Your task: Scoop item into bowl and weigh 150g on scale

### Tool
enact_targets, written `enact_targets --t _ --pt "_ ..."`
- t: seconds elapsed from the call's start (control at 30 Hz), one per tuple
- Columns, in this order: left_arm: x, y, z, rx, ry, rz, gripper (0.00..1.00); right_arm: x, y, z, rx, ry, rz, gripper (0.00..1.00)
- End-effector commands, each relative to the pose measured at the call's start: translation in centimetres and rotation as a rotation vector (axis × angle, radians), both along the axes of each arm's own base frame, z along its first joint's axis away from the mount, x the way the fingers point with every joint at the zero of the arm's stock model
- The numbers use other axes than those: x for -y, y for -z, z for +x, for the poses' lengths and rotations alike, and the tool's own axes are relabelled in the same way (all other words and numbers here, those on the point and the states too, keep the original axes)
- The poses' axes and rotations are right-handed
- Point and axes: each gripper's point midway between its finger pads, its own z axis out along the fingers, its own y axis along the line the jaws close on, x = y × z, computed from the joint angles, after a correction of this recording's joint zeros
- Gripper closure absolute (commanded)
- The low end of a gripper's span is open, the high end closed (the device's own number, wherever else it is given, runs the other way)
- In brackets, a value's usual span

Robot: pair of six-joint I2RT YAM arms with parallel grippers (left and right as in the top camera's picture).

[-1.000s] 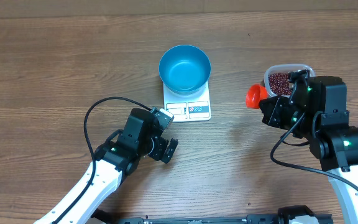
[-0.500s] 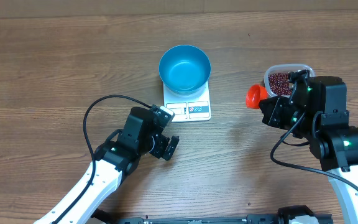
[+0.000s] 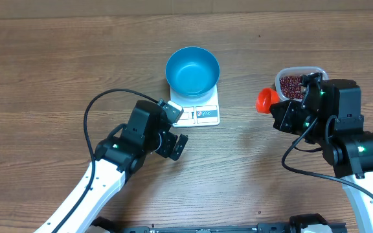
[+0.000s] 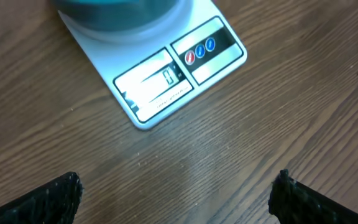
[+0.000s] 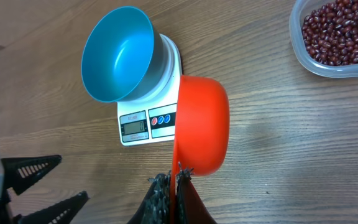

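The blue bowl [image 3: 192,70] stands empty on the white scale [image 3: 205,115] at the table's middle back. Red-brown beans [image 3: 292,85] fill a clear tub [image 3: 316,70] at the right. My right gripper [image 3: 278,107] is shut on the thin handle of an orange scoop [image 3: 265,99], held on its side just left of the tub. The right wrist view shows the scoop [image 5: 204,124] clamped between the fingers, with the bowl [image 5: 114,53] and beans [image 5: 340,31] beyond. My left gripper [image 3: 180,129] hangs open over bare wood just in front of the scale [image 4: 166,81], with nothing between its fingers.
The clear tub [image 5: 303,59] sits close to the right arm's wrist. A black cable [image 3: 99,110] loops over the left arm. Wooden tabletop [image 3: 57,58] stretches to the left and behind the scale.
My left arm has shifted slightly up toward the scale's front edge, staying open. The right arm and scoop have not moved.
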Motion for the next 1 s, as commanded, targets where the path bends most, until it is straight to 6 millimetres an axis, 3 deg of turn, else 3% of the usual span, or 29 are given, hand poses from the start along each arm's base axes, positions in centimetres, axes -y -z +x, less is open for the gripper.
enact_targets --t 0.0,0.3,0.97 --pt "0.1 -1.8 0.7 0.019 0.001 -0.003 0.0 0.3 -0.9 0.3 0.025 0.018 -0.001 0.96" --pt "0.5 -4.5 1.6 0.06 -0.001 -0.02 0.01 0.3 -0.8 0.1 0.013 0.018 -0.002 0.96" --pt "0.5 -4.4 1.6 0.059 -0.003 -0.017 0.0 0.3 -0.8 0.1 0.014 0.018 -0.002 0.96"
